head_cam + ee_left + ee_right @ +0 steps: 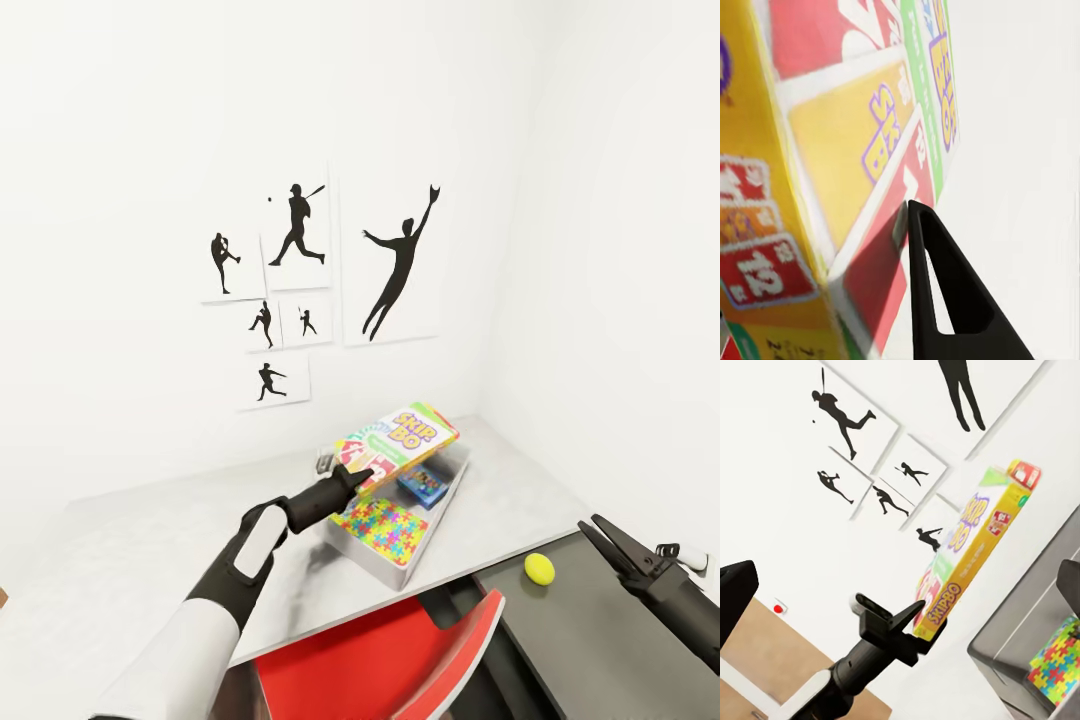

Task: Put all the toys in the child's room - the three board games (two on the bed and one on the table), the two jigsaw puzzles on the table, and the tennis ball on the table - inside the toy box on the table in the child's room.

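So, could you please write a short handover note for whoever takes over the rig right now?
Left gripper: shut on the SKIP-BO game, held tilted over the toy box.
Right gripper: open, holding nothing, above the dark lower section of the table.
In the toy box: a jigsaw puzzle and the small blue game.
Tennis ball: on the dark section, near the right gripper.
Done: at least one puzzle and the blue game are boxed.
Left: release the SKIP-BO game into the box, then the tennis ball. The Monopoly game and second puzzle cannot be confirmed from here.
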Motion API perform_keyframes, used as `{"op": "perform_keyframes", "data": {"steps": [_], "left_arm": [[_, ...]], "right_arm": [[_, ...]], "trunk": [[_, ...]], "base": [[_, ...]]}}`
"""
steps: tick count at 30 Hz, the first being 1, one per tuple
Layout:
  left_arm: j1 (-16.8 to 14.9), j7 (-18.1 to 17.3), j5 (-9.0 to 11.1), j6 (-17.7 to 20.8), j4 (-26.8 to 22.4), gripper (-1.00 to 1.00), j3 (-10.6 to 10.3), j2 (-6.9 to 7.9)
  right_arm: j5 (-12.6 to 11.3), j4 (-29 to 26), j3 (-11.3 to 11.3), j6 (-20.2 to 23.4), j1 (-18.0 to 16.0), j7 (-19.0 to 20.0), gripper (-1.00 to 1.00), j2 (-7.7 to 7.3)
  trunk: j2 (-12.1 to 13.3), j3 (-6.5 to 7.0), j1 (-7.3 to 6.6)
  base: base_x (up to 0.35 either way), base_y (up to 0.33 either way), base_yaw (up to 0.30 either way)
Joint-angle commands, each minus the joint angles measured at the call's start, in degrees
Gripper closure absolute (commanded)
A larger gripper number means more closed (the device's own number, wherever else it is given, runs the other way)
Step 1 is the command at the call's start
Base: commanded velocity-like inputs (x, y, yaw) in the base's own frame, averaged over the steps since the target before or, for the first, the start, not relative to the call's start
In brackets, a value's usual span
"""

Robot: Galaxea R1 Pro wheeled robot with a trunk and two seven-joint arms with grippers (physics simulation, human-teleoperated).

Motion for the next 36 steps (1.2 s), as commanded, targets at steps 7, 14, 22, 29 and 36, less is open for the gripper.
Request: {"op": "perform_keyframes", "data": {"steps": [7,14,22,29,36], "left_arm": [[-0.08,6.30,6.79,-2.11,-0.32,1.00,-9.38,-0.01],[-0.08,11.94,14.48,-2.79,-0.45,1.00,-11.44,-0.01],[-0.07,12.56,15.71,-5.37,-0.29,1.00,-11.57,-0.01],[-0.01,14.15,17.25,-11.93,-0.17,1.00,-11.69,-0.01],[-0.01,16.68,19.14,-13.09,-0.27,1.00,-12.56,-0.01]], "right_arm": [[-0.19,0.00,-0.05,0.34,-0.04,0.03,-1.00,-0.01],[-0.19,0.01,-0.11,0.34,-0.08,0.03,-1.00,-0.08],[-0.19,0.01,-0.12,0.34,-0.09,0.03,-1.00,-0.09],[-0.19,0.02,-0.12,0.34,-0.07,0.03,-1.00,-0.09],[-0.19,0.01,-0.09,0.34,-0.08,0.03,-1.00,-0.01]], "trunk": [[-0.13,-0.13,0.04],[-0.13,-0.13,0.04],[-0.13,-0.13,0.04],[-0.13,-0.13,0.04],[-0.13,-0.13,0.04]], "base": [[0.000,0.000,0.000],[0.000,0.000,0.000],[0.000,0.000,0.000],[0.000,0.000,0.000],[0.000,0.000,0.000]]}}
